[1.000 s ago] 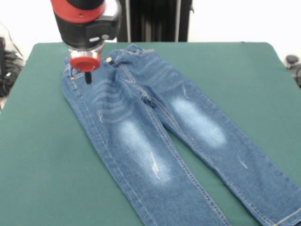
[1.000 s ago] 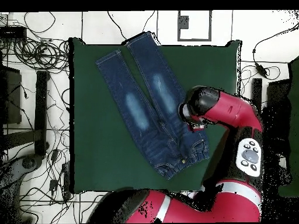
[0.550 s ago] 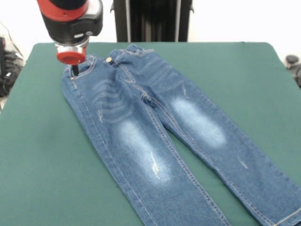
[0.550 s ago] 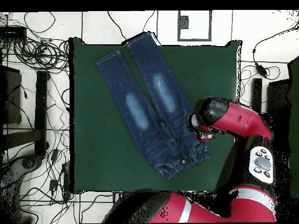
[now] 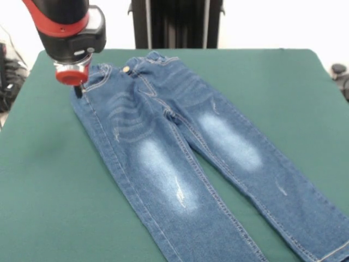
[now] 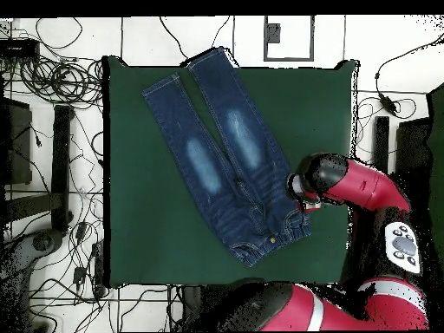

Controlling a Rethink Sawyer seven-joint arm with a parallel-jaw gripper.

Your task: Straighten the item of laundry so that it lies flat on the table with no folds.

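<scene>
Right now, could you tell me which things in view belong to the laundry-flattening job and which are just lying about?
Part of the job:
- jeans, spread out
- green table
- gripper, at the waistband corner of the jeans

Lying about:
- cables on the floor beside the table

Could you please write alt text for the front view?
Small blue jeans lie spread flat, legs apart, on a green table. The red and black arm's gripper hangs at the waistband's corner.
</scene>
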